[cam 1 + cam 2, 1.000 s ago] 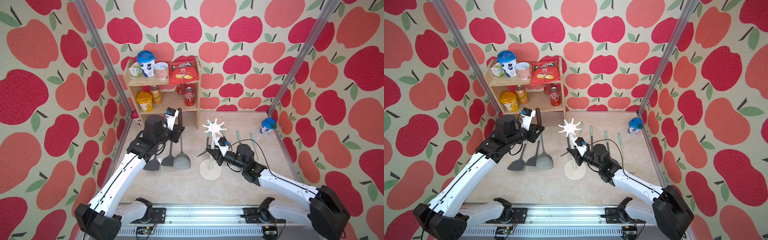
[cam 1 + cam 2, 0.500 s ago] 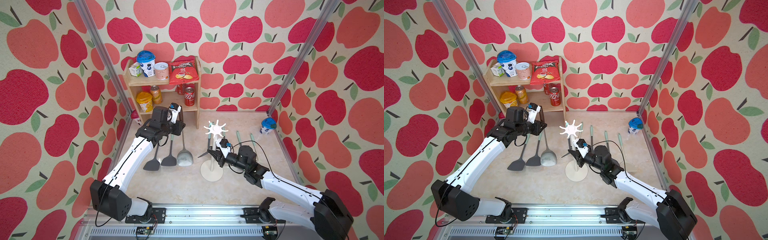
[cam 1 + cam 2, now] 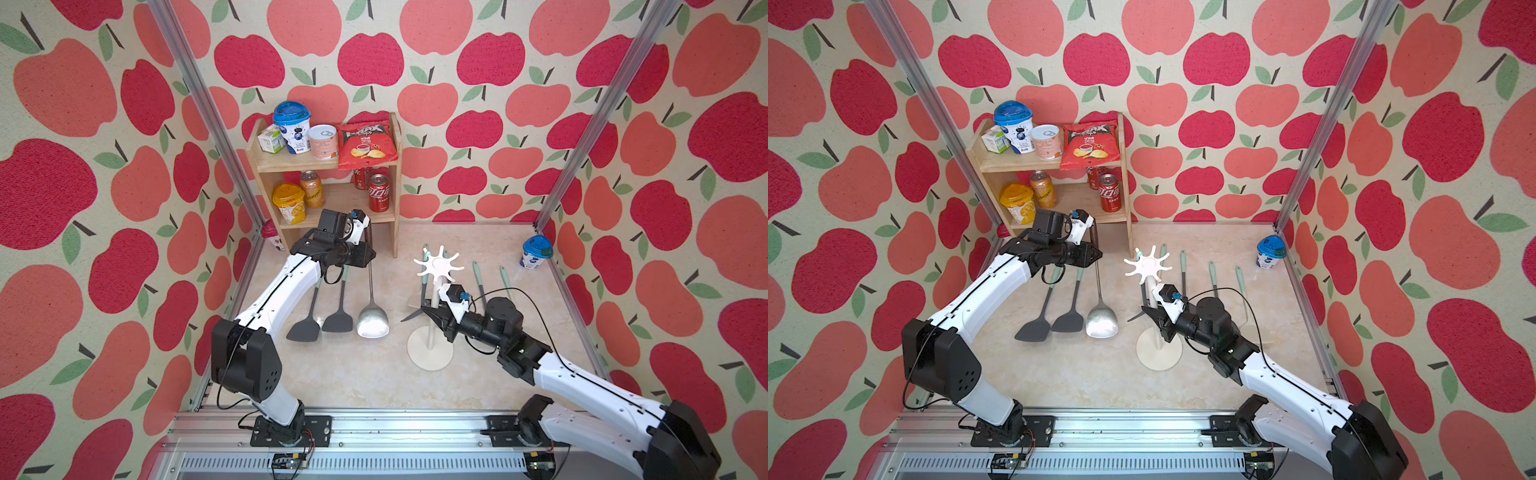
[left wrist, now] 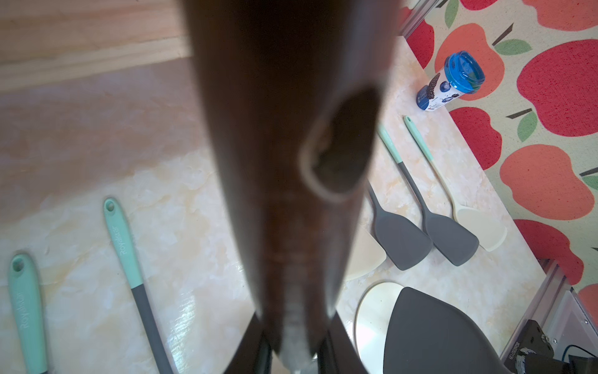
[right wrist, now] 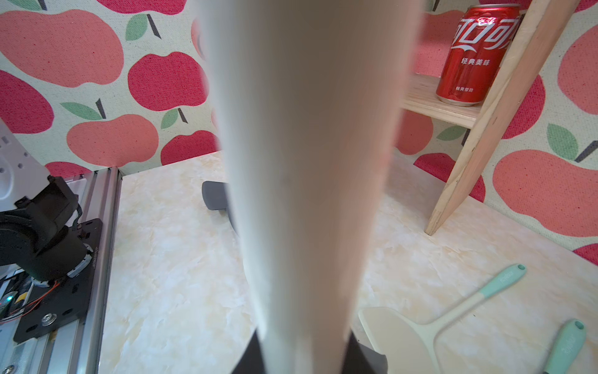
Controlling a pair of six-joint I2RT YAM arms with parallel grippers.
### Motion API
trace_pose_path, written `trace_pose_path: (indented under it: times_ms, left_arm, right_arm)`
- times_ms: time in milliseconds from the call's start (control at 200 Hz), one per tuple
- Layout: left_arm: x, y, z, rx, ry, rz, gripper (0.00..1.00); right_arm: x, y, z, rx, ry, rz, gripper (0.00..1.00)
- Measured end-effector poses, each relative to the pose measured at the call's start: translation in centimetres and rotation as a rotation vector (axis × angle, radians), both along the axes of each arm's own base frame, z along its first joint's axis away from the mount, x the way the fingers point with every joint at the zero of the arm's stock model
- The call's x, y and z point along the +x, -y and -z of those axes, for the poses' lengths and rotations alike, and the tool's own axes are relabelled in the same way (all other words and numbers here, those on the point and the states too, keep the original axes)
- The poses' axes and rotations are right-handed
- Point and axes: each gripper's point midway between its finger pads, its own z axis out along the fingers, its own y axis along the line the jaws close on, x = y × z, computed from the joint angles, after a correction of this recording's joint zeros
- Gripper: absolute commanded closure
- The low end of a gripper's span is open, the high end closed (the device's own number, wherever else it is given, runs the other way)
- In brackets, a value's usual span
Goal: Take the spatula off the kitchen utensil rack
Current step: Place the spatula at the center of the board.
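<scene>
The left pincer [image 3: 367, 255] is clamped on the steel-bladed spatula with the dark brown wooden handle [image 3: 373, 325]. The left wrist view shows the jaws closed tight on that handle, with the hang hole empty. This spatula is well apart from the white kitchen utensil rack [image 3: 438, 266], over by the wooden two-tier shelf [image 3: 397, 195]. Its shiny blade sits low beside two dark grey spatulas [image 3: 305, 330] lying on the pale marbled worktop [image 3: 365, 382]. Cannot tell from above whether the blade touches the worktop or hangs just over it. The right pincer [image 3: 433, 319] is closed around the rack's thin upright pole, below the star-shaped top and above the round base; the right wrist view shows the white pole filling the gap between the jaws. The rack stands upright. One more utensil, a dark grey blade on a mint-green handle [image 4: 437, 333], hangs from a prong, its blade just above the base. A row of further mint-handled utensils [image 3: 478, 276] lies on the worktop beyond the rack. Judgement: unhooking looks done for the steel spatula, since its hole is off the prong and the tool is clear of the rack. Left to do, as I read it: lay it flat, let go, and free the pole. If the grey hanging one was meant, that part is not yet begun.
</scene>
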Motion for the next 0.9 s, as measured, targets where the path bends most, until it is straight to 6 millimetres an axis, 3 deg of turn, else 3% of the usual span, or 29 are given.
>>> trace_pose_path:
  times_ms: [265, 495, 720, 895]
  left_arm:
    - [2.0, 0.6, 1.8, 0.017, -0.044, 0.020, 1.00]
    - [4.2, 0.6, 5.1, 0.041, -0.115, 0.025, 1.00]
    - [5.0, -0.5, 8.5, 0.058, -0.192, 0.007, 1.00]
    - [5.2, -0.8, 9.2, 0.060, -0.207, -0.002, 1.00]
  right_arm:
    - [-1.1, 1.1, 0.0, 0.021, 0.007, 0.002, 1.00]
    - [-1.3, 1.3, 0.1, 0.019, 0.004, 0.001, 1.00]
    - [-1.3, 1.3, 0.1, 0.022, 0.007, -0.002, 1.00]
    - [-1.3, 1.2, 0.1, 0.022, 0.008, -0.002, 1.00]
